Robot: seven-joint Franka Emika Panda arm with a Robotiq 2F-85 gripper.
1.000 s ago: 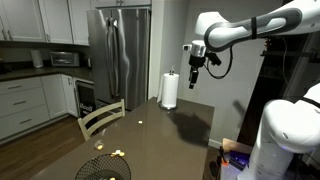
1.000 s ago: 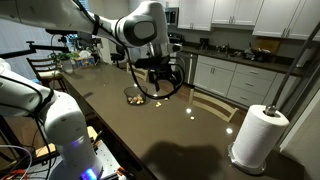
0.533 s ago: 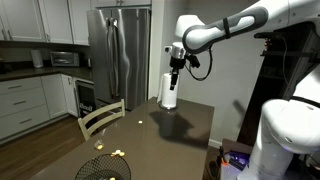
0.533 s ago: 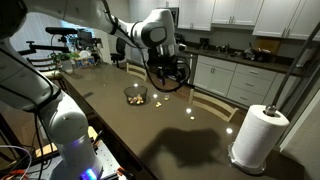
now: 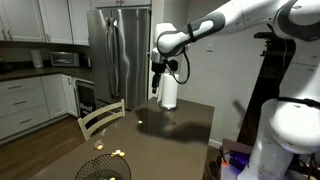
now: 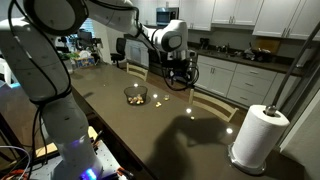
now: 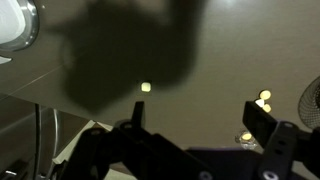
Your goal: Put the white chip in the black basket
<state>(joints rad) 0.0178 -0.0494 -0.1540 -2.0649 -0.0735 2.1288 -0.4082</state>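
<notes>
The white chip (image 7: 146,87) is a tiny pale speck on the dark table; it also shows in both exterior views (image 5: 140,123) (image 6: 190,114). The black basket (image 5: 104,168) is a low round wire-mesh bowl near the table's end. It also shows in an exterior view (image 6: 136,96), and its rim shows at the right edge of the wrist view (image 7: 312,100). My gripper (image 5: 157,82) (image 6: 180,82) hangs high above the table, open and empty. In the wrist view the gripper (image 7: 200,118) has both fingers spread, with the chip just beyond the left finger.
A paper towel roll (image 5: 169,92) (image 6: 255,136) (image 7: 14,24) stands on the table. Small pale-yellow bits (image 5: 118,153) (image 7: 264,98) lie beside the basket. A wooden chair (image 5: 100,118) is pushed against the table's side. A steel fridge (image 5: 120,55) stands behind.
The arm has swung across above the table, away from the robot base, toward the spot over the chip. The gripper has stayed open. Chip and basket have not moved.
</notes>
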